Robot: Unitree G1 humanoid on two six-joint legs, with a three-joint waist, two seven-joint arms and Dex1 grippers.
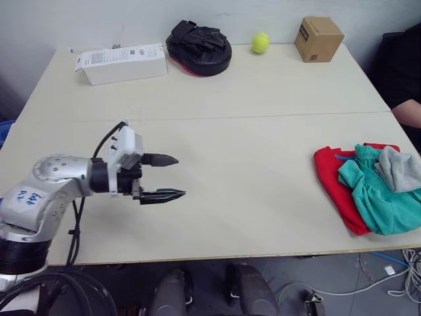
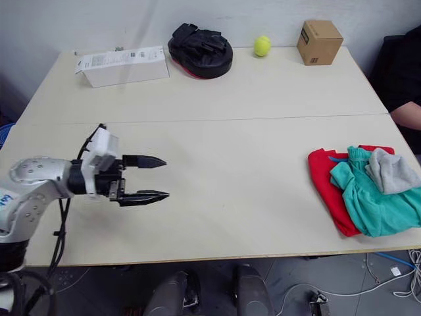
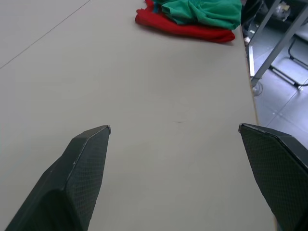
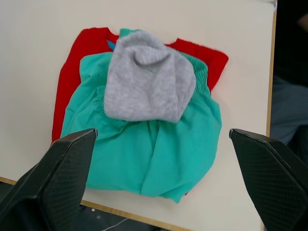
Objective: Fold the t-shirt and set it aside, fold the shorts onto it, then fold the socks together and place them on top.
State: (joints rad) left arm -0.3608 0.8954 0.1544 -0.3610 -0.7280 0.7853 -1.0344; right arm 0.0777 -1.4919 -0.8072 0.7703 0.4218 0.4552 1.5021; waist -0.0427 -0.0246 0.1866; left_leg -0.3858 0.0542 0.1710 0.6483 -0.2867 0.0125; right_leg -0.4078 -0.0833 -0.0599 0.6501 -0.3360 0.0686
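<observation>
Left eye view showed a white box with unreadable print at far left, left gripper held level over the table, fingers apart and empty, and socks on shorts on t-shirt at right; right gripper spread wide above that stack.

Along the far edge of the pale table sits a row of odds and ends. A white carton lies on its side towards the left. Just right of it rests a black padded mitt, then a yellow-green tennis ball, and furthest right a small brown cardboard box. Cables trail across the floor.
</observation>
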